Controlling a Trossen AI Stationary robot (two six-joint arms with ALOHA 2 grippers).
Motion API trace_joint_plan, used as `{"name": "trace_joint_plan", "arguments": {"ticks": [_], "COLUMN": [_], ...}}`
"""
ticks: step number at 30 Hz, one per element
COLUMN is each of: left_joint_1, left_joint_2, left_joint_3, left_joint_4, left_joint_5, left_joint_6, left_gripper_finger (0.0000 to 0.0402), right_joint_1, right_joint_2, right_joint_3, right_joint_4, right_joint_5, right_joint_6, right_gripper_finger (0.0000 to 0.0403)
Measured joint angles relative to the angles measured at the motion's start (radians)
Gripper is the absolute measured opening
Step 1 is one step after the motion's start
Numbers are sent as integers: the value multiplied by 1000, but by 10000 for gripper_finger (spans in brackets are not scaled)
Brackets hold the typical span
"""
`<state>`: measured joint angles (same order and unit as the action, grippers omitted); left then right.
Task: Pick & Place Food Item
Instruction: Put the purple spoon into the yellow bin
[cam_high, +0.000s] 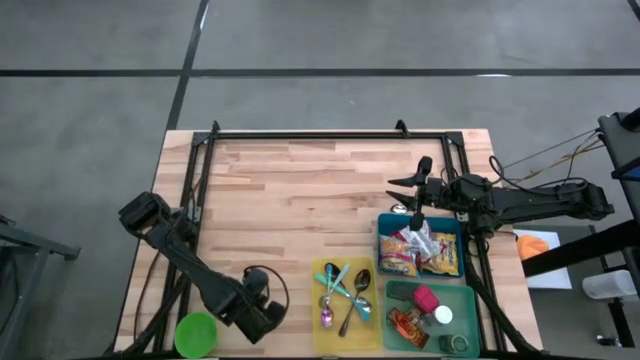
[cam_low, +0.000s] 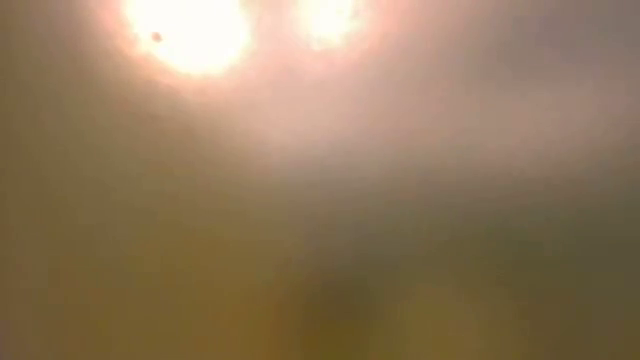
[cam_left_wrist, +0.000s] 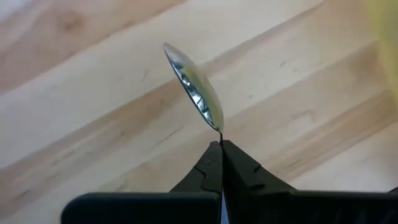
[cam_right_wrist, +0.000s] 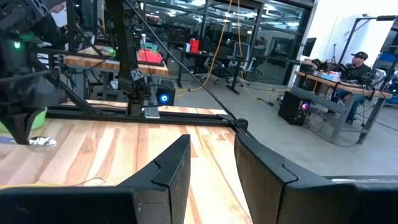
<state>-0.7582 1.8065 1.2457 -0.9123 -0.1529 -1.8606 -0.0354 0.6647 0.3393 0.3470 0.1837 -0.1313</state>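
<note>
Wooden surface (cam_high: 300, 200) lies broad and bare across its middle, framed by black rails along the far and side edges. Near the front edge, the left gripper (cam_left_wrist: 221, 146) has its fingers clenched on a spoon (cam_left_wrist: 194, 87), bowl pointing straight out ahead of the fingers. Alongside sit a green bowl (cam_high: 196, 333) and a yellow tray (cam_high: 346, 335). The right gripper (cam_right_wrist: 211, 155), fingers parted and empty, hovers above a blue bin (cam_high: 383, 232) of snack packets (cam_high: 420, 252).

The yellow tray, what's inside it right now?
The yellow tray holds several spoons, some metal, some with coloured handles, lying overlapped. Anything beneath them is covered, so an exact count is unclear.
</note>
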Motion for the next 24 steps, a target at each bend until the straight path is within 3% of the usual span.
{"name": "trace_joint_plan", "arguments": {"ticks": [14, 20, 24], "left_joint_1": [24, 93, 157], "left_joint_2": [-4, -5, -5], "left_joint_3": [174, 208, 209], "left_joint_4": [-143, -109, -14], "left_joint_5": [-249, -347, -351], "left_joint_6": [51, 140, 268], "left_gripper_finger": [0, 0, 0], "right_joint_1": [0, 0, 0], "right_joint_2": [0, 0, 0], "right_joint_3": [0, 0, 0], "right_joint_4": [0, 0, 0], "right_joint_5": [0, 0, 0], "right_joint_6": [0, 0, 0], "right_gripper_finger": [121, 121, 121]}}
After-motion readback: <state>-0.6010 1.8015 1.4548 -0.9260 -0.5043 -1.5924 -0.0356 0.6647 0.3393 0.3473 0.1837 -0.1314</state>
